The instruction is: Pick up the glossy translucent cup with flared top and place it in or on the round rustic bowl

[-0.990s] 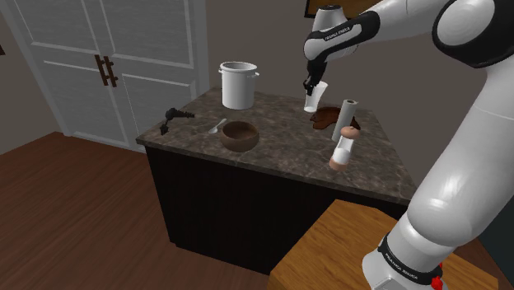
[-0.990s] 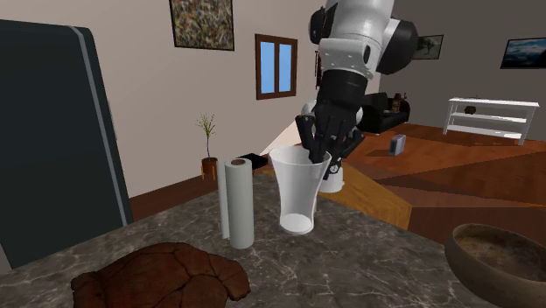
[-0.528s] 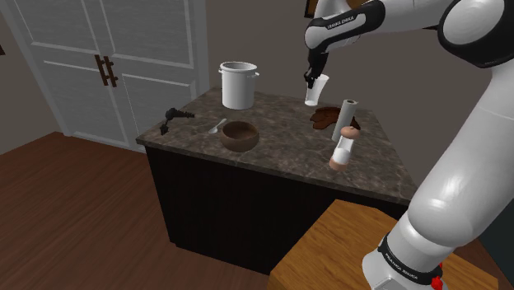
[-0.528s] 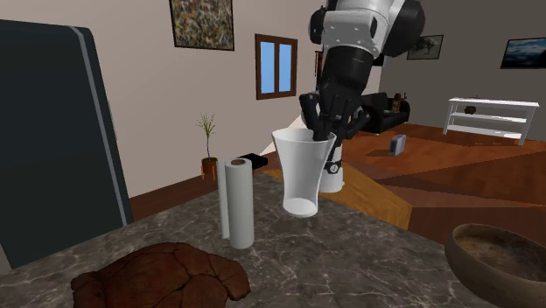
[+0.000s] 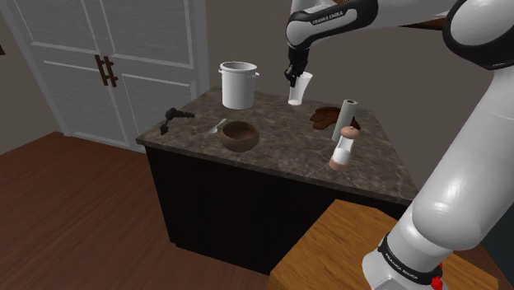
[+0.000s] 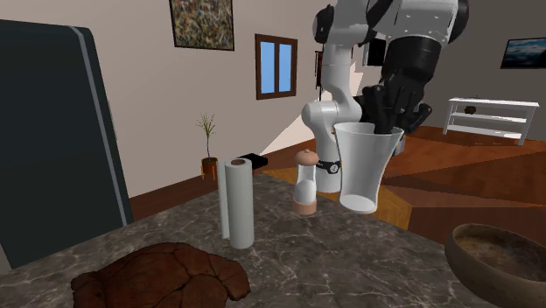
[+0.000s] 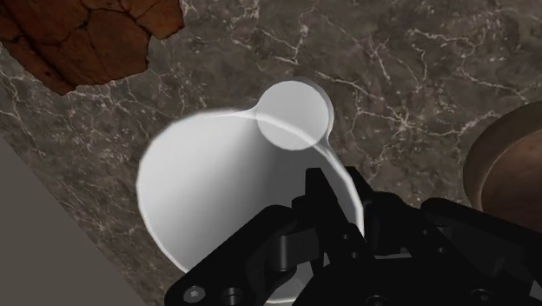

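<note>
One second of travel has carried the cup (image 5: 298, 87) away from the white roll (image 5: 348, 115), toward the shoulder view's left and slightly higher. It now hangs in the air above the far edge of the counter (image 5: 288, 136), clear of the surface. The gripper (image 5: 292, 76) is clamped on the cup's rim wall, one finger inside the mouth and one outside. Judgement: the lift is complete and the carry is under way. The bowl (image 5: 239, 136) stands further to that view's left, near the counter's front edge, so lateral travel and a descent remain. Materials, from the shoulder view's left:

- The pot (image 5: 238, 84) is a plain white cylinder with side lugs, near the far left corner.
- The bowl is round and brown, with a rough matte inside.
- The cup is pale, glossy and translucent. Its small round base flares to a wide mouth and shows through the wall in the wrist view.
- The slab (image 5: 325, 115) is brown, flat and cracked.
- The roll is a smooth upright cylinder.
- The mill (image 5: 344, 148) is waisted, with a brown cap.
- The counter is dark stone with pale veins.
</note>
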Motion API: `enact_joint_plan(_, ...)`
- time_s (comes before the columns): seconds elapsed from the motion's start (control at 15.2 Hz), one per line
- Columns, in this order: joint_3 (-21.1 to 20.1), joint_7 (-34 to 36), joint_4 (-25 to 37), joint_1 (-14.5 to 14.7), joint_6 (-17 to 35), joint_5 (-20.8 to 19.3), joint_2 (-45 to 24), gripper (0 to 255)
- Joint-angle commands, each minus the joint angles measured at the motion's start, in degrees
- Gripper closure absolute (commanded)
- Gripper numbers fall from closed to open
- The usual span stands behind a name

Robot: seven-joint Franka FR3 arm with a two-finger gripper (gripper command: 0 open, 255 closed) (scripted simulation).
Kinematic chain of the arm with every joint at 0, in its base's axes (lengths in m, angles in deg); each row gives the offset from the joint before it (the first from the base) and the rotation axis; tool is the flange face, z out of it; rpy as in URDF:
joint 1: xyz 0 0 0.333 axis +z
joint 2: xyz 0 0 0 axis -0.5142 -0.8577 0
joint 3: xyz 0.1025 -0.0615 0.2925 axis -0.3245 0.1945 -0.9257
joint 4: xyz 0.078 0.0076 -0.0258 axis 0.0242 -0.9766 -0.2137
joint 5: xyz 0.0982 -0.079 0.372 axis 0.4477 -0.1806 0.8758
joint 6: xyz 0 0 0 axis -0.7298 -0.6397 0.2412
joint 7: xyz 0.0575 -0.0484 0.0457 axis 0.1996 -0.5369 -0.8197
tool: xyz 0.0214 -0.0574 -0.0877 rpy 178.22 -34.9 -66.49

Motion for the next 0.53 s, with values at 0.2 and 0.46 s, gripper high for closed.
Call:
enact_joint_plan(0.2, -3.24, 6.63, 2.41, 3.47, -3.39, -1.31, -0.82, 255)
enact_joint_plan(0.46, -5.63, 11.29, 6.03, 6.20, -6.48, -1.99, -2.79, 255)
